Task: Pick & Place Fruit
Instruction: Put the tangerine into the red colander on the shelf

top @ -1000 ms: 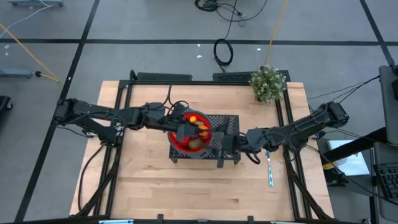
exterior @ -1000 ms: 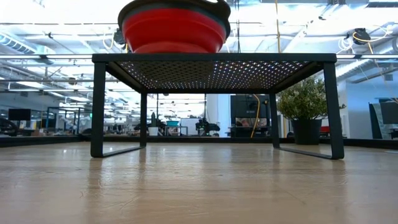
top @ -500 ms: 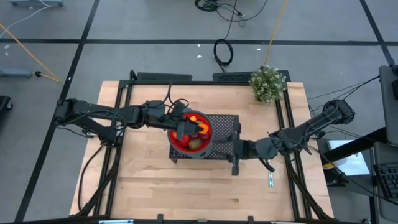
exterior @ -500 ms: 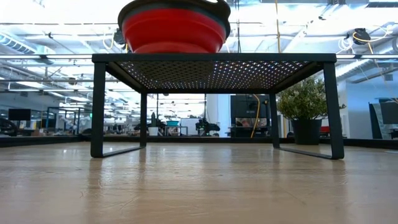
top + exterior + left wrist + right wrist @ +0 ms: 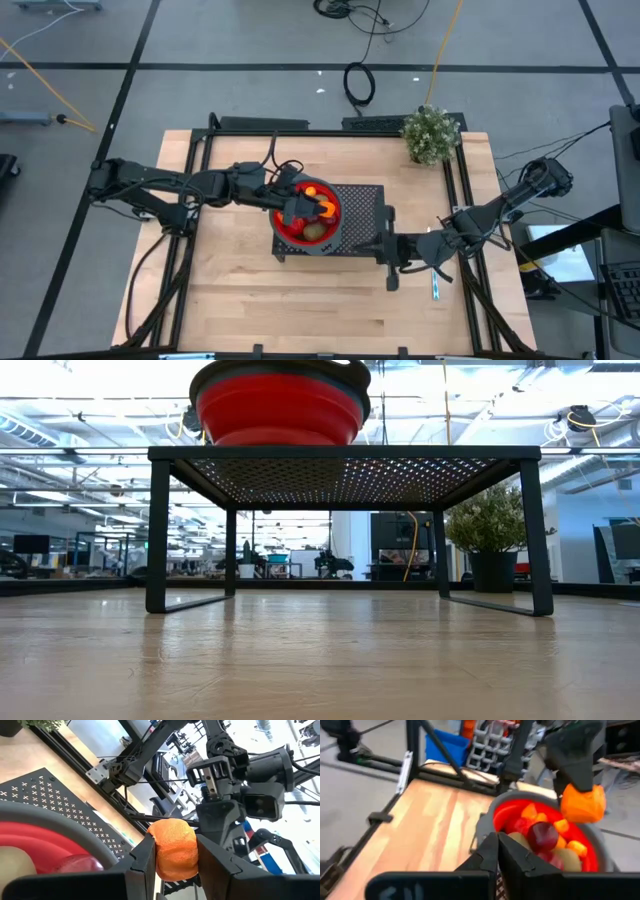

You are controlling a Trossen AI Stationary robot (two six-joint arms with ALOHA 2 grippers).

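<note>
Left gripper (image 5: 171, 857): hanging over the red bowl (image 5: 293, 226), fingers clamped on a small orange ball (image 5: 174, 848); the ball is sitting between the two dark fingers (image 5: 142, 865), above the bowl rim. In the right wrist view the same orange ball (image 5: 583, 803) is showing held just above the fruit pile.

Right gripper (image 5: 498, 851): held high above the front right corner of the black mesh rack (image 5: 362, 208), pointing toward the bowl; fingers together, no gap showing between them, nothing held.

Fruit in bowl (image 5: 542, 836): a dark red piece is lying on top near the middle, orange pieces around it, pale brown ovals at the lower edge of the pile. In the high view the pile is partly hidden by the left gripper (image 5: 298, 210).

Red bowl: standing on the left half of the rack top; in the low view the bowl (image 5: 279, 407) is resting on the rack (image 5: 345, 455), near its left legs.

Rack: standing mid-table on the wooden table (image 5: 240, 290).

Potted plant (image 5: 431, 133): standing at the far right corner of the table, well apart from the rack.

Utensil (image 5: 435, 288): lying flat on the table just beside the right arm, partly covered by it.
</note>
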